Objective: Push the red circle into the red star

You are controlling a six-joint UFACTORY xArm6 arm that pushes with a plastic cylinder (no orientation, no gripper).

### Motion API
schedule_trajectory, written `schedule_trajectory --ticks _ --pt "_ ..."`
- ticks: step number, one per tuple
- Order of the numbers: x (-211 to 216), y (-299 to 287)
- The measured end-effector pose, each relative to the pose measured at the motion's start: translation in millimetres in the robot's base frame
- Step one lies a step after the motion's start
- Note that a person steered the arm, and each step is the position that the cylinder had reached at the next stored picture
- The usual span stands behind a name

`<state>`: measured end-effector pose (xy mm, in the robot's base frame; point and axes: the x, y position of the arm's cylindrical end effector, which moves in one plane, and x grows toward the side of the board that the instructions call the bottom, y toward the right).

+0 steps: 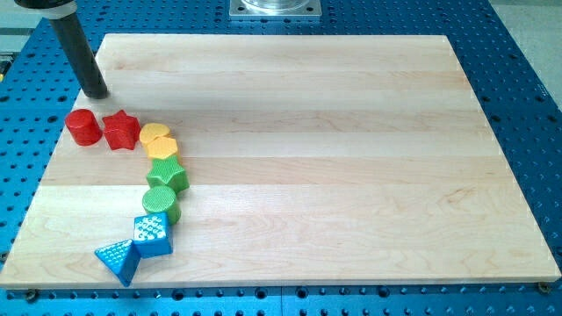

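The red circle (84, 126) lies near the board's left edge. The red star (121, 130) sits right beside it on the view's right, touching or nearly touching it. My tip (96, 93) is at the board's upper left corner, just above the red circle and apart from it.
The wooden board (334, 158) lies on a blue perforated table. From the red star a chain runs down: a yellow heart (155, 133), a yellow block (162, 147), a green star (167, 173), a green circle (161, 201), a blue cube (152, 234), a blue triangle (118, 259).
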<state>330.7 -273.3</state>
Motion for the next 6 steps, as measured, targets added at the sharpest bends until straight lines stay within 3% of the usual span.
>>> schedule_trajectory --ticks 4,5,6 --pt "-2 20" --pt "10 -32" --pt "15 -31"
